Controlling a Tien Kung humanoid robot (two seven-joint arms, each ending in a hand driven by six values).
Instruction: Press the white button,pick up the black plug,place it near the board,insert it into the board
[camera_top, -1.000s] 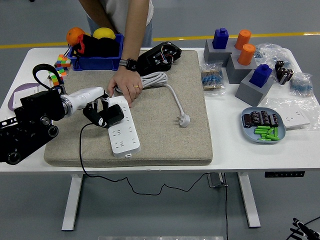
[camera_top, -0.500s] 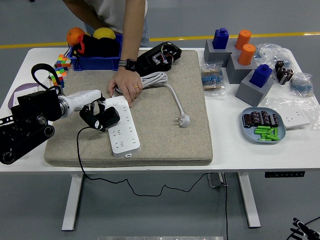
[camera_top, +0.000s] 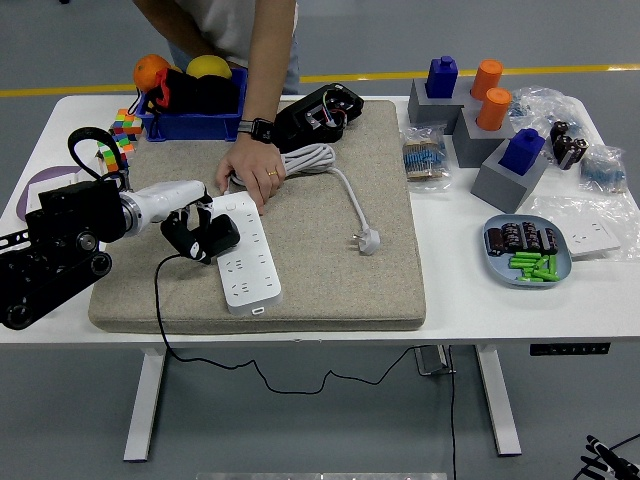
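Observation:
A white power strip (camera_top: 245, 255) lies on the grey pad (camera_top: 330, 270), its far end pinned by a person's hand (camera_top: 247, 170). My left hand (camera_top: 197, 232) sits at the strip's left edge with its dark fingers curled around the black plug (camera_top: 216, 236), whose black cable (camera_top: 160, 300) hangs over the table's front edge. The plug touches the strip's left side near its upper sockets. The strip's own white cord and plug (camera_top: 367, 240) lie to the right on the pad. The white button is too small to make out. My right hand is in view at the bottom right corner.
A blue bin (camera_top: 195, 122) with fruit and a colour cube (camera_top: 125, 124) stand at the back left. A black device (camera_top: 318, 112) rests on the pad's far edge. Blue and orange blocks (camera_top: 485, 120), bags and a plate of batteries (camera_top: 528, 252) fill the right side.
My left hand with the black plug has barely moved at the strip's edge. The person's hand has stayed on the strip.

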